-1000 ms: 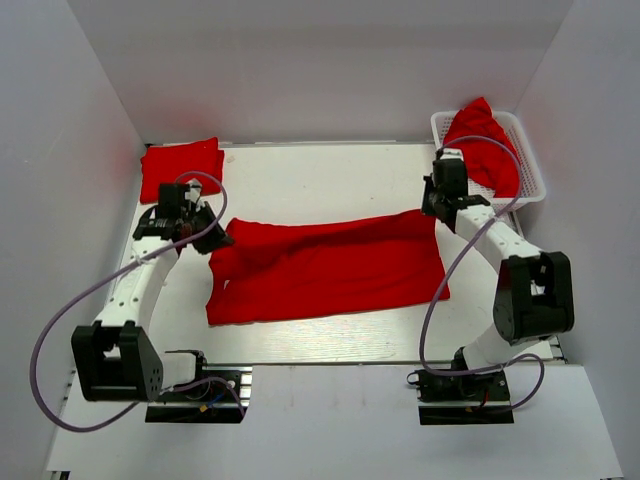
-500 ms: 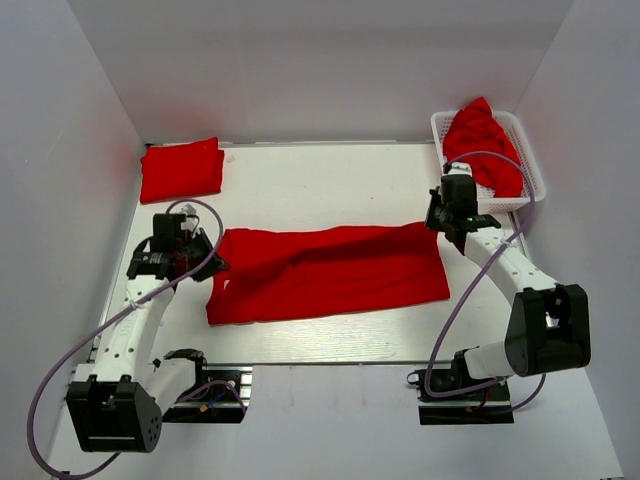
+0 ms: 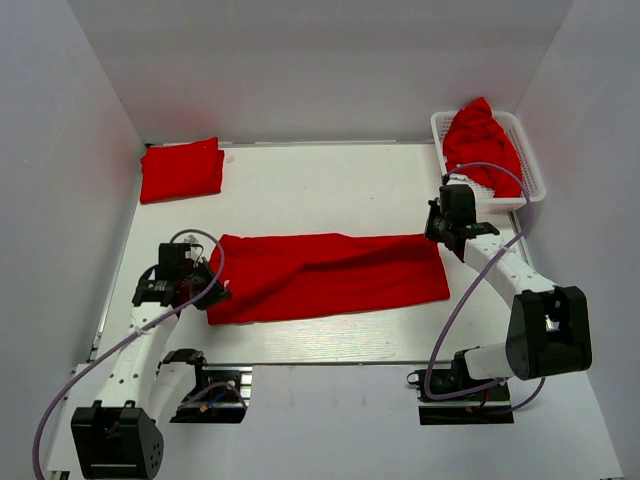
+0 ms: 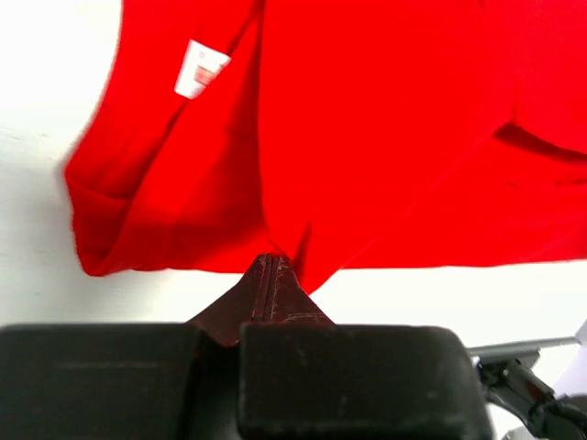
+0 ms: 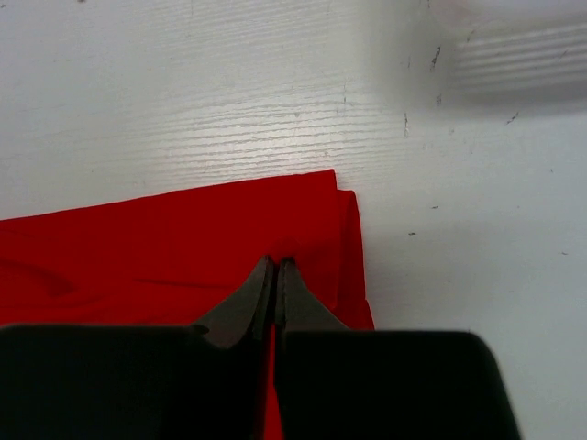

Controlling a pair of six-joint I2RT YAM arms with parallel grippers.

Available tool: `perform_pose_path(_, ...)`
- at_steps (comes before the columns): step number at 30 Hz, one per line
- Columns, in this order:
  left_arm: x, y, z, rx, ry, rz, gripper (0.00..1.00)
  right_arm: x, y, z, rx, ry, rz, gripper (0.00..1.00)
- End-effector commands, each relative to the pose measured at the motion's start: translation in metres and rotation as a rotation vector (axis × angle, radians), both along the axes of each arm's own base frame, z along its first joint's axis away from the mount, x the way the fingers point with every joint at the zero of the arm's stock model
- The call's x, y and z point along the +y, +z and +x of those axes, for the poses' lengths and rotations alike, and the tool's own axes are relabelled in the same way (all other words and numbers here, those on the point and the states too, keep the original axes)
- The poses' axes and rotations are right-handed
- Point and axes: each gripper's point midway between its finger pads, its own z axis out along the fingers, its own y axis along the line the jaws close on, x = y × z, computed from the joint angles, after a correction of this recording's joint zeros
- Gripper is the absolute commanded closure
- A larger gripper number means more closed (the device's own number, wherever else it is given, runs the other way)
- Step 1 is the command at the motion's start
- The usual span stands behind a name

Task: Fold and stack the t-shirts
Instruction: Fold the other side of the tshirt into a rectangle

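Slippage risk: left gripper (image 4: 272, 268) and right gripper (image 5: 276, 266) each pinch thin edges of t-shirt (image 3: 330, 275) spread on desk (image 3: 320, 195); uneven pull could skew fold or drop a corner

A spread t-shirt (image 3: 330, 275) lies long and flat across the table (image 3: 330, 190), with the left gripper (image 3: 212, 292) at its left end and the right gripper (image 3: 438, 234) at its far right corner, both closed. Well beyond its far left corner lies a folded t-shirt (image 3: 182, 170). Just beyond its right end, a white basket (image 3: 532, 170) holds crumpled t-shirts (image 3: 480, 140).
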Motion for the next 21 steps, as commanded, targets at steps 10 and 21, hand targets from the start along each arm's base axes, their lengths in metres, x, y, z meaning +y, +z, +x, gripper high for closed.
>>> perform_pose_path(10, -0.021, 0.005, -0.027, -0.008, -0.042, -0.11, 1.0, -0.002, 0.007, 0.004, -0.041, -0.039, 0.018, 1.0)
perform_pose_path(21, -0.015, -0.03, -0.042, 0.187, 0.053, -0.098, 1.0, -0.007, -0.012, -0.003, 0.003, -0.074, 0.017, 1.0)
